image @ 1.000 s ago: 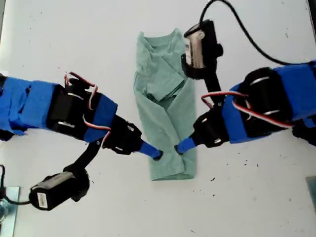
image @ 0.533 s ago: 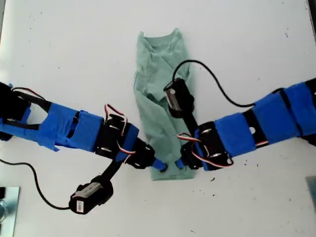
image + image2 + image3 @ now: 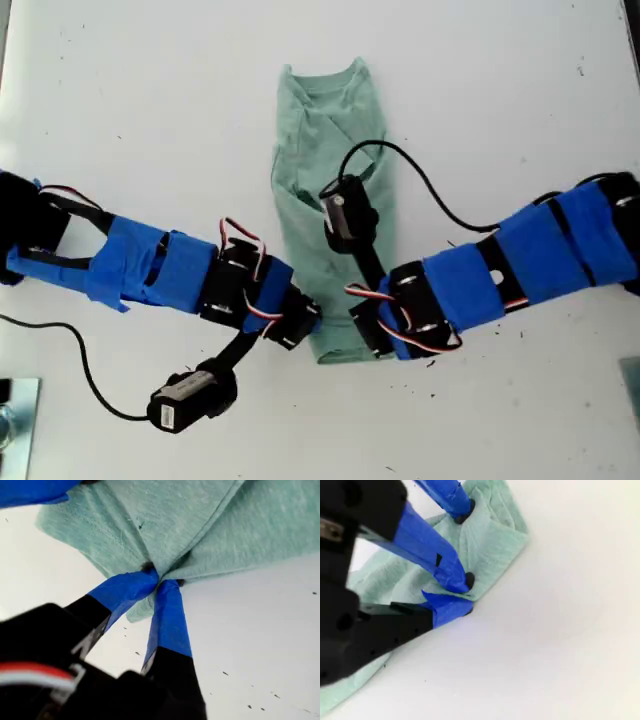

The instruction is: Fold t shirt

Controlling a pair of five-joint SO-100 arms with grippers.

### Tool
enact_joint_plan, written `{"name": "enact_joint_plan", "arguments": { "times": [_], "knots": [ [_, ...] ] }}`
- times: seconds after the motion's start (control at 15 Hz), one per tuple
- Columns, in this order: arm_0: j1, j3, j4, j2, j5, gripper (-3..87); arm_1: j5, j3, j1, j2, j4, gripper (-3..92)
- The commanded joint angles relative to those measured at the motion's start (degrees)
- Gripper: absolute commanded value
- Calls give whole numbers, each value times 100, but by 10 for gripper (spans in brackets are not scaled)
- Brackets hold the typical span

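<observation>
In the middle of the exterior view, one t shirt [image 3: 330,150] lies folded into a narrow strip on the white bench [image 3: 520,100], its collar toward the top. Two tools meet at its lower hem: my first tool [image 3: 159,580] and my second tool [image 3: 467,596] are each pinched shut on the hem. One black wrist camera [image 3: 343,208] covers part of the shirt's middle.
</observation>
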Motion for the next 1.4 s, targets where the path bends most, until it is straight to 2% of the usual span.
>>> {"name": "enact_joint_plan", "arguments": {
  "times": [0.0, 0.4, 0.6, 0.73, 0.87, 1.07, 1.2, 1.27, 1.33],
  "knots": [
    [316, -70, -35, 475, 185, -2, -396, -369, -185, 325, -44, 1],
    [1090, -70, -343, 1538, 466, -2, -1099, -1239, -888, 1037, -413, 1],
    [949, 9, -290, 1960, 466, -2, -1204, -993, -624, 1538, -369, 1],
    [404, 360, 35, 2610, 563, -2, -1564, -800, 62, 2030, 26, 1],
    [-501, 457, 431, 2751, 870, -2, -2312, -694, 1160, 2320, 246, 1],
    [-1916, 439, 844, 2909, 1266, -2, -3454, -668, 2716, 2259, -35, 1],
    [-2364, 448, 1046, 3059, 1450, -2, -3577, -650, 3208, 2180, -158, 2],
    [-2505, 466, 1107, 3138, 1441, -2, -3498, -589, 3419, 2153, -211, 152],
    [-2637, 545, 1116, 3313, 1389, 84, -3498, -501, 3674, 2162, -290, 302]
  ]
}}
